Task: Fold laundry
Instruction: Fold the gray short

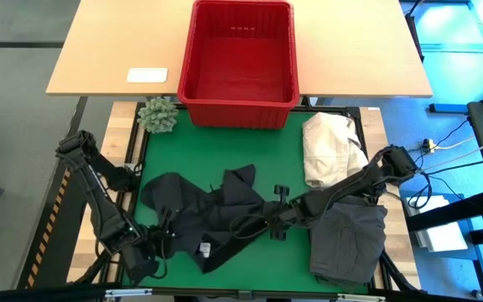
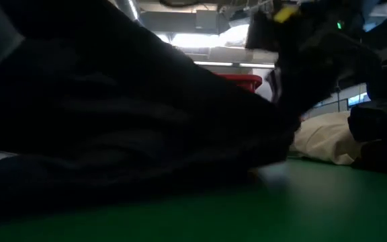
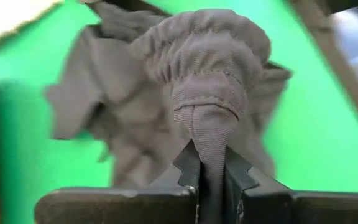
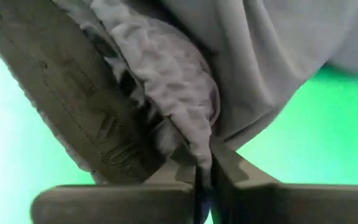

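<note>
You had the black garment (image 1: 204, 210) crumpled on the near-left of the green mat (image 1: 283, 151). Your left gripper (image 3: 210, 180) was clenched on its ribbed cuff, the right gripper (image 4: 202, 168) pinching a fold at its right edge. It looked soft, light and floppy; hems and cuffs seemed the surest holds.

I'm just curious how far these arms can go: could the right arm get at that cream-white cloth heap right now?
Probably yes. The cream-white cloth heap lies uncovered just beside the right arm, so nothing blocks it, but the right end effector is shut on the black garment and would have to release that first.
</note>
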### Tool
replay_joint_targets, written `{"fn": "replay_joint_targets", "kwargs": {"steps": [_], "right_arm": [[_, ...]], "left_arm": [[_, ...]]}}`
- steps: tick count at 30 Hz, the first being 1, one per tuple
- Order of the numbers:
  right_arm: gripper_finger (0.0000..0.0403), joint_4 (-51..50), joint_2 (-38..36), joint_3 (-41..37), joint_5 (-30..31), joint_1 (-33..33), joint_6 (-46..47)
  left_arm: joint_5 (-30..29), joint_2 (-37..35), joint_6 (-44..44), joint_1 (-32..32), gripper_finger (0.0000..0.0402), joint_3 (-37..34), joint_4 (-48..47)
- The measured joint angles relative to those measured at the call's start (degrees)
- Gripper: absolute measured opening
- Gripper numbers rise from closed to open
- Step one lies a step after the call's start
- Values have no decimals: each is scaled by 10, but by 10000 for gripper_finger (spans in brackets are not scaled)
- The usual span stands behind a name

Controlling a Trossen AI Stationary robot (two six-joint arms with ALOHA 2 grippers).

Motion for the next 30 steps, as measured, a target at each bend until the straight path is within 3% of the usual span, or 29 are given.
{"fn": "replay_joint_targets", "kwargs": {"steps": [8,14,20,30], "right_arm": [[12,-217,-28,155,121,0,-43],[11,-203,-125,169,143,-15,-107],[7,-146,-226,169,135,-56,-165],[3,-70,-317,169,75,-168,-223]], "left_arm": [[-93,-44,22,23,14,0,-34],[-197,-137,39,15,14,0,-29],[-292,-242,117,15,14,0,5],[-297,-356,322,80,13,0,124]]}}
